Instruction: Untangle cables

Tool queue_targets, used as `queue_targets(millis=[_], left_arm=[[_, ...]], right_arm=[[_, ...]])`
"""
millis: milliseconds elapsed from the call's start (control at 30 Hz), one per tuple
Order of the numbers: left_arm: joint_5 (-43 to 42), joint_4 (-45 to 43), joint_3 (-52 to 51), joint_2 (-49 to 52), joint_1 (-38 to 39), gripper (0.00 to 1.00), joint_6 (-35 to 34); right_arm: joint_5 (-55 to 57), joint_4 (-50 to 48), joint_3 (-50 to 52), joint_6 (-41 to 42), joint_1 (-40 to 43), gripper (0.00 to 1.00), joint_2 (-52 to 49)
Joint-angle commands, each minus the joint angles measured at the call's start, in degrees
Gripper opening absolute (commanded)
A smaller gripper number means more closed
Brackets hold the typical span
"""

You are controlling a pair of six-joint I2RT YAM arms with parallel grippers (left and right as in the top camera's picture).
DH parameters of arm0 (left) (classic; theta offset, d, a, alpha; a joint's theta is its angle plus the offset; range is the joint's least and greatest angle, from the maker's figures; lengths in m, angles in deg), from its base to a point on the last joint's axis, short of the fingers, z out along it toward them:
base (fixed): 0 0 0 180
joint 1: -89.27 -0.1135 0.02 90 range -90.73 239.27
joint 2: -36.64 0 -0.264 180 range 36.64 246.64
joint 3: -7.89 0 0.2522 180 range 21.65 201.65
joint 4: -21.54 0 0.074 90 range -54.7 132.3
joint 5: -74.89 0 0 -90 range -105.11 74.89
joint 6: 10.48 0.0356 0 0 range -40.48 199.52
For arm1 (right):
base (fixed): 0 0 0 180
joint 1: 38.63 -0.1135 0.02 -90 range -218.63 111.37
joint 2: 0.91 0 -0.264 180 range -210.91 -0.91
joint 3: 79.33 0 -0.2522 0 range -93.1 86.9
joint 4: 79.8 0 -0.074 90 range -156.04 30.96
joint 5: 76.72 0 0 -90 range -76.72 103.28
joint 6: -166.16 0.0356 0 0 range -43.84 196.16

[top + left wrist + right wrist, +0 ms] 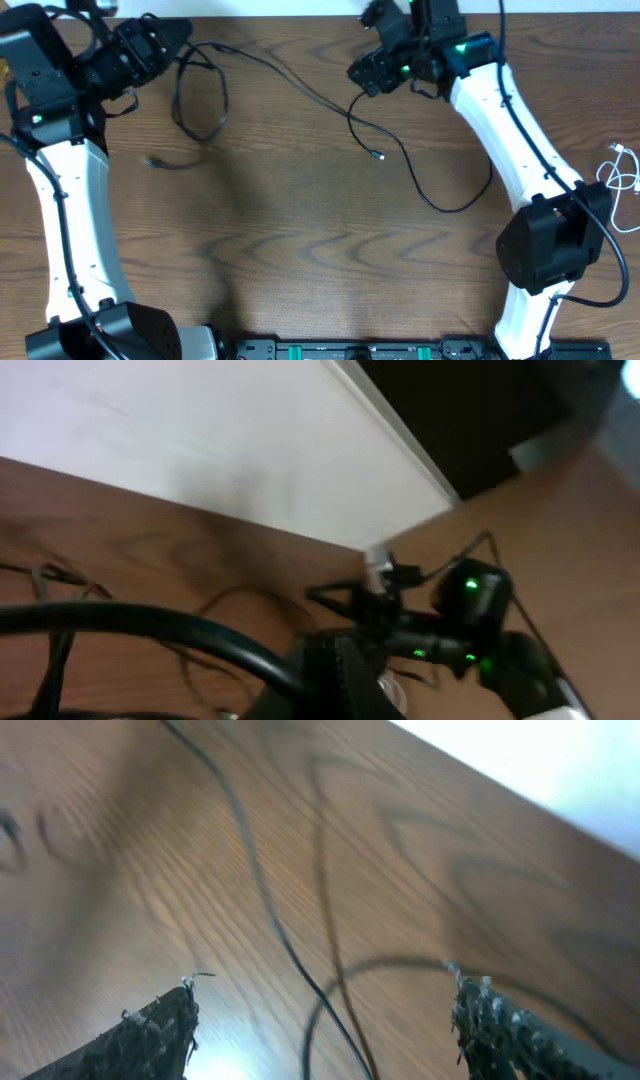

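Though slack — cables (445, 210) left-to-right.

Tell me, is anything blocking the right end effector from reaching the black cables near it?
Nothing visible does. The right end effector is open, and the black cables run across the wooden table directly in front of it, with no other object between them.
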Motion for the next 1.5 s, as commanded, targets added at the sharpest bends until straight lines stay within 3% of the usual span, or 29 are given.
queue_targets(millis=[0,433,700,1033,1300,1367,1467], left_arm=[[-6.3,-2.4,0.6,-1.8,0.3,0.07,-6.5],[-6.9,-5.4,0.6,-10.9,0.7,0.07,-23.5],[-6.9,-5.4,0.6,-12.9,1.2,0.07,-26.3],[-7.0,-5.4,0.6,-13.2,5.9,0.08,-30.2],[-7.1,-5.4,0.6,-15.1,7.4,0.08,-30.3],[-7.1,-5.5,0.6,-15.2,7.4,0.07,-30.3],[-6.9,-5.4,0.6,-15.2,7.4,0.07,-29.3]], right_arm=[[-4.0,-3.3,-0.3,-5.1,-2.4,0.8,-2.3],[-11.4,-17.7,-0.3,-8.5,-5.8,0.78,-8.0],[-17.7,-18.6,-0.3,-8.3,-8.8,0.76,-8.0],[-13.7,-23.0,-0.3,-5.7,-11.1,0.72,-9.7],[-12.2,-30.9,-0.3,-1.6,-12.4,0.57,-14.4],[-12.2,-31.0,-0.3,-0.7,-12.5,0.46,-15.0],[-12.2,-30.6,-0.3,0.9,-12.2,0.22,-15.1]])
